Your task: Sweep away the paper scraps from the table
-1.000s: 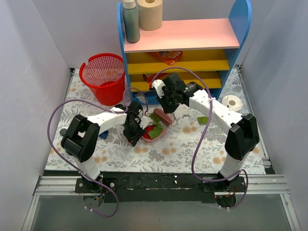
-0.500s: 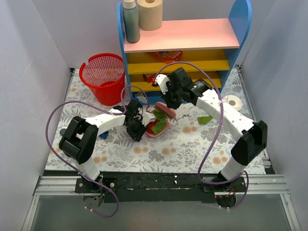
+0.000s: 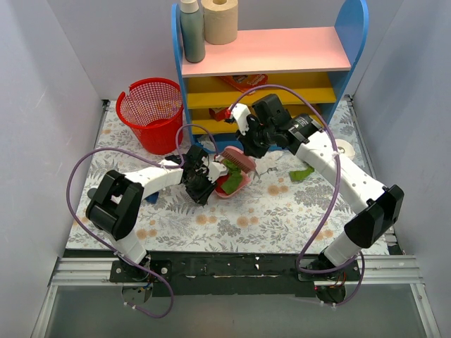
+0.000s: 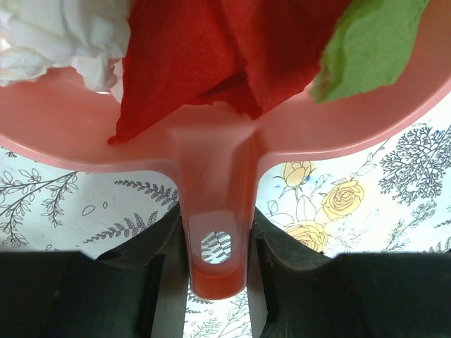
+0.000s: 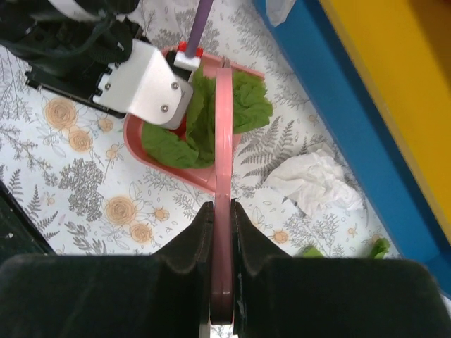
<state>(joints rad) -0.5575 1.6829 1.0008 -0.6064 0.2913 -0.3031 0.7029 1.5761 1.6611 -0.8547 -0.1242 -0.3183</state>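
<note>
My left gripper (image 3: 199,184) is shut on the handle (image 4: 217,239) of a pink dustpan (image 3: 238,184) on the table (image 3: 211,225). The pan (image 4: 70,134) holds red paper (image 4: 204,49), green paper (image 4: 366,42) and white paper (image 4: 56,35). My right gripper (image 3: 250,144) is shut on a pink brush (image 3: 239,162); its handle (image 5: 223,183) reaches over the pan's edge (image 5: 151,156) and the green paper (image 5: 204,120). A white wad (image 5: 310,179) lies on the cloth beside the pan, also in the top view (image 3: 266,166). A green scrap (image 3: 301,174) lies further right.
A red mesh basket (image 3: 151,113) stands at the back left. The blue, pink and yellow shelf unit (image 3: 268,70) stands at the back, its blue base (image 5: 366,91) close to the brush. A white tape roll (image 3: 343,149) lies at the right.
My right arm has risen, lifting the brush above the dustpan's far edge. The dustpan and left gripper have shifted slightly back and to the right, with about the same paper in the pan.
</note>
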